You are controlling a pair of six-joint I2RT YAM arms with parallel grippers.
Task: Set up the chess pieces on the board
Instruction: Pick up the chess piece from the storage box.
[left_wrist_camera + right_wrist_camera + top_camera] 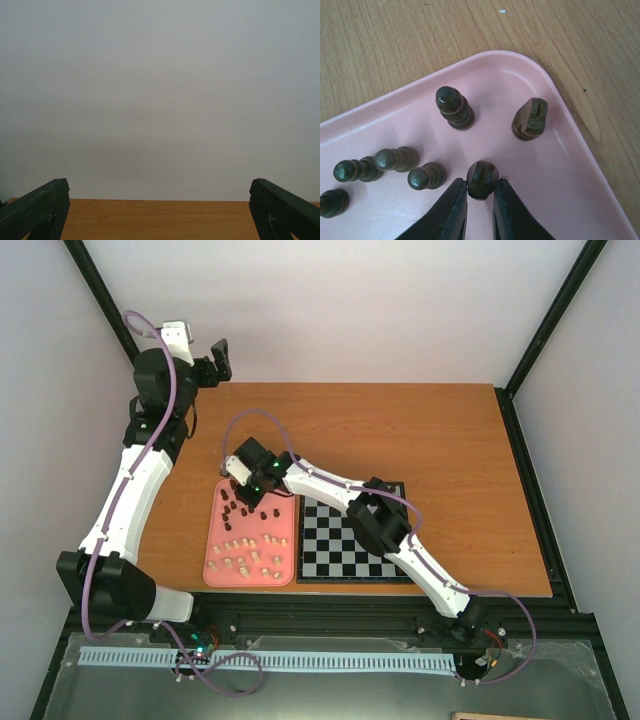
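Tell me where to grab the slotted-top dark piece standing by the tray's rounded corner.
Pinch the slotted-top dark piece just under its head, probably coming straight down. It stands upright with bare pink tray floor around it, while the raised rim close beside it crowds a sideways approach.

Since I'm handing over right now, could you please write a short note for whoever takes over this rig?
Left end effector: open, empty, raised at the far-left corner.
Right end effector: closing on a dark brown wooden chess piece in the pink plastic tray.
Other dark pieces and cream pieces are there too.
Black-and-grey checked chessboard: visible squares bare; nothing placed, every piece left.
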